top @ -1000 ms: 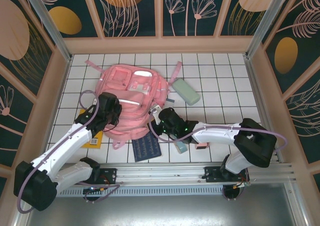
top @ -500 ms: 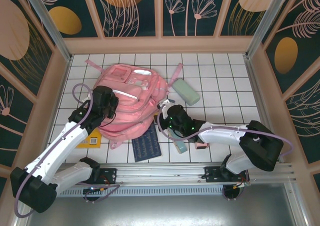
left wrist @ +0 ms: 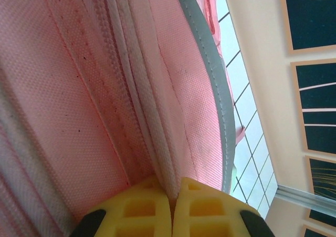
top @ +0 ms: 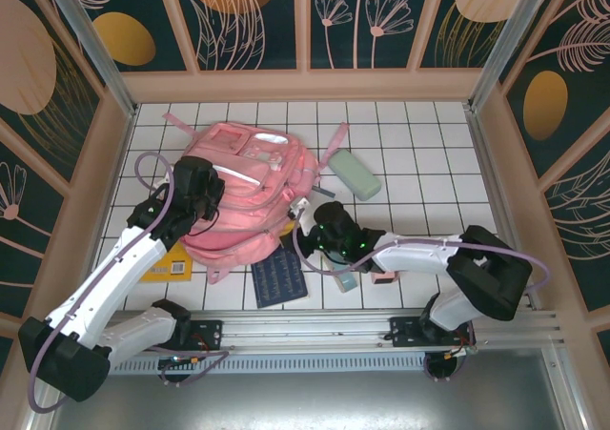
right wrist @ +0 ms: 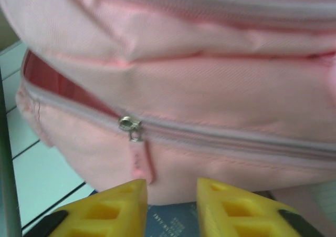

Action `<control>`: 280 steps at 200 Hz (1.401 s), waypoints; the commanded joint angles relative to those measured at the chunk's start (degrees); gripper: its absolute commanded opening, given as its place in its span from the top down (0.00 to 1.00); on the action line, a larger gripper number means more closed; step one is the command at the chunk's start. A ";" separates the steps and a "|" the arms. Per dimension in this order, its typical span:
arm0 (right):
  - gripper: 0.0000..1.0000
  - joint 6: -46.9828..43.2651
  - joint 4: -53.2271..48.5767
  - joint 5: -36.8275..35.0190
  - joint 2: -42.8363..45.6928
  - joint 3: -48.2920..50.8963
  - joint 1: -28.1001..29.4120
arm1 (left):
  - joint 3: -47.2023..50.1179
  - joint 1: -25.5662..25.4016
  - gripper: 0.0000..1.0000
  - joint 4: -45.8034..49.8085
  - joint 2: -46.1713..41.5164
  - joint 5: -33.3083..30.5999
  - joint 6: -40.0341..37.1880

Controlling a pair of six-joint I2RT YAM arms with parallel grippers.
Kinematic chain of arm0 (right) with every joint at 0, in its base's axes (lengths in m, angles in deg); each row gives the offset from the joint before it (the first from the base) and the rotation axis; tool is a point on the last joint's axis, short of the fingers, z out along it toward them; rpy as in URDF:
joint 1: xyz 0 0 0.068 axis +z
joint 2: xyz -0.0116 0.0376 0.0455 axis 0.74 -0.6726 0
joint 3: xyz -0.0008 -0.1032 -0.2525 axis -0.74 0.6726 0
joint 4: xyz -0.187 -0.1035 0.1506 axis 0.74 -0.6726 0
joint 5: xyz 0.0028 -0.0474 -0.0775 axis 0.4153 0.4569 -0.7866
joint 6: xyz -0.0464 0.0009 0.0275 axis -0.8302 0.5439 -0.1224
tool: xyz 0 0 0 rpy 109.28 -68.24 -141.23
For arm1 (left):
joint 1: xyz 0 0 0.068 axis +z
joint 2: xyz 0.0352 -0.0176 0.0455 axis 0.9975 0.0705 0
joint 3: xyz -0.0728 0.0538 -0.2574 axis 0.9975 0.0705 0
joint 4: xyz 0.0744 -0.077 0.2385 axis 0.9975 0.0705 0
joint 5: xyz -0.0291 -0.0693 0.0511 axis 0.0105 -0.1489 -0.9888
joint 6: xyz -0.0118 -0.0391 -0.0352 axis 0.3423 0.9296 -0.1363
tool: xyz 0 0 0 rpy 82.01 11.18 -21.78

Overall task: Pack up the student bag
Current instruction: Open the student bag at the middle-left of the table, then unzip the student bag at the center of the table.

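**Bag flat on table; left gripper pinched on a seam, right gripper slightly open at the zipper**

Student bag (top: 250,196): lies on the white tiled table (top: 419,163), left of centre in the far half, front pockets facing up. One pink strap trails toward the far-left corner. Another sticks out on the right, toward a pale green case (top: 354,174) lying just beside the bag. The bag's near edge overlaps the far edge of a dark blue notebook (top: 279,279).

Left gripper (left wrist: 172,195): at the bag's left flank. In the wrist view the yellow fingertips are pressed together, with a fold of pink fabric beside a zipper line caught between them. It is closed on the bag.

Right gripper (right wrist: 170,187): low at the bag's near-right side. In the wrist view the fingers stand a narrow gap apart, with nothing between them. The zipper pull (right wrist: 140,161), a pink tab, hangs from a metal slider just above the left-hand finger in that view; I cannot tell whether they touch. Left of the slider the zipper gapes on darker pink lining; right of it the zipper is closed. The notebook's printed cover shows under the bag, between the fingers.

Other items: a flat yellow item (top: 174,261) lies partly under the left arm, by the bag's near-left corner. A small teal item (top: 345,279) and a small pink item (top: 384,277) lie by the right arm; I cannot identify either.
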 commanded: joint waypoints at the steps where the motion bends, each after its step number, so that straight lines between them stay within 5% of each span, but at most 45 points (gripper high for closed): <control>1: 0.60 -0.57 1.73 1.97 -2.38 -2.33 1.27 | -3.58 0.55 1.00 -3.56 -0.31 -1.50 -1.77; 83: 0.58 -1.32 1.48 -1.16 -9.91 -8.23 2.36 | -3.77 0.62 1.00 -3.73 -0.20 -1.15 -1.80; 145: 1.00 -2.84 0.39 -4.38 -9.88 -8.79 1.97 | -5.32 0.62 1.00 -2.72 -0.20 -2.74 -2.35; 280: 1.00 -6.20 -9.12 0.09 -1.89 -5.34 -9.72 | -10.43 0.79 1.00 0.33 -0.46 -8.98 -7.37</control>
